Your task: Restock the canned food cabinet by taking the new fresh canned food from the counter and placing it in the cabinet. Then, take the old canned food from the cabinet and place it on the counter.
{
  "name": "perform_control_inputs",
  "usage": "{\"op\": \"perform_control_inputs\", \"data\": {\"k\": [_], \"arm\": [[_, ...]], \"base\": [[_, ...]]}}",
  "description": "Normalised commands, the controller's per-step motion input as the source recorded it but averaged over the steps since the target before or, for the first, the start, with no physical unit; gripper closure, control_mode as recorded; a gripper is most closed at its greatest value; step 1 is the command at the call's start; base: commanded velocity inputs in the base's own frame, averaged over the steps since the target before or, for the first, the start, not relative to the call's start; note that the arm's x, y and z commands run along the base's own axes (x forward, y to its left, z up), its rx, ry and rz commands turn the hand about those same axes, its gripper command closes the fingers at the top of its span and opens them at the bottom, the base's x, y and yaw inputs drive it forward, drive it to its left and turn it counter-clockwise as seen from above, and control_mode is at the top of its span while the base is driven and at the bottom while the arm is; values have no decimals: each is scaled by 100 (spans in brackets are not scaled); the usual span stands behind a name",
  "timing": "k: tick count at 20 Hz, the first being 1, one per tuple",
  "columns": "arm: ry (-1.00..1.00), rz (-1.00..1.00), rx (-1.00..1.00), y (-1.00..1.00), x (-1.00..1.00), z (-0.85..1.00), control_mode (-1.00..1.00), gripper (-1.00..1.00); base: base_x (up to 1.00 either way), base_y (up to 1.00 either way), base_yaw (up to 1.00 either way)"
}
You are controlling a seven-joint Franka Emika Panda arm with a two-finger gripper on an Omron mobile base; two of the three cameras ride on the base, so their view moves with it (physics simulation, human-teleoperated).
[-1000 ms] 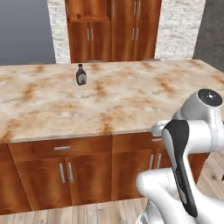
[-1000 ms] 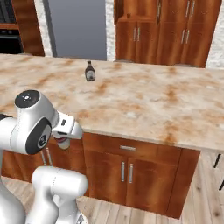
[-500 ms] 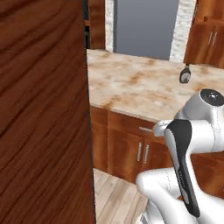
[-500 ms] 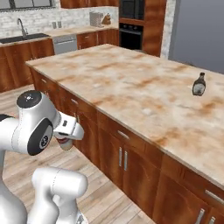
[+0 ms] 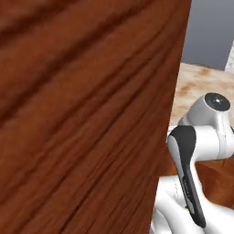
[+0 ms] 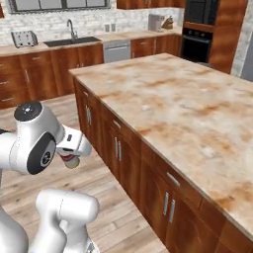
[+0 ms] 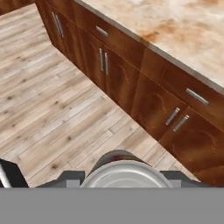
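Observation:
My gripper (image 6: 73, 157) is tucked close to the arm, low beside the counter's end, and is shut on a small can (image 6: 72, 161). In the hand view the can (image 7: 124, 173) sits at the bottom edge, with a grey metal top and a dark red rim. I cannot tell whether it is the new or the old canned food. The counter (image 6: 188, 104), a pale beige stone slab with rusty blotches, runs off to the right, and its edge shows in the hand view (image 7: 175, 22). A broad reddish-brown wood panel (image 5: 82, 114) stands very near the left base camera; I cannot tell whether it belongs to the cabinet.
Wood base cabinets with silver pulls (image 6: 123, 153) run under the counter. A back worktop with a sink (image 6: 79, 42), a toaster (image 6: 23, 37) and a black wall oven (image 6: 197, 34) line the far wall. Plank floor (image 6: 104, 197) lies between. A grey panel (image 5: 212, 32) rises behind the counter.
The whole picture has swung: the base has turned, so the counter now runs diagonally and the bottle has left the views. The wood panel has grown in the left view. The can stays held.

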Motion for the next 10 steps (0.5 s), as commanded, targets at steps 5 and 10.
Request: {"op": "perform_control_inputs", "data": {"k": [5, 10], "arm": [[0, 0, 0, 0, 0, 0, 100, 100], [0, 0, 0, 0, 0, 0, 100, 100]], "base": [[100, 9, 19], [100, 96, 17]]}}
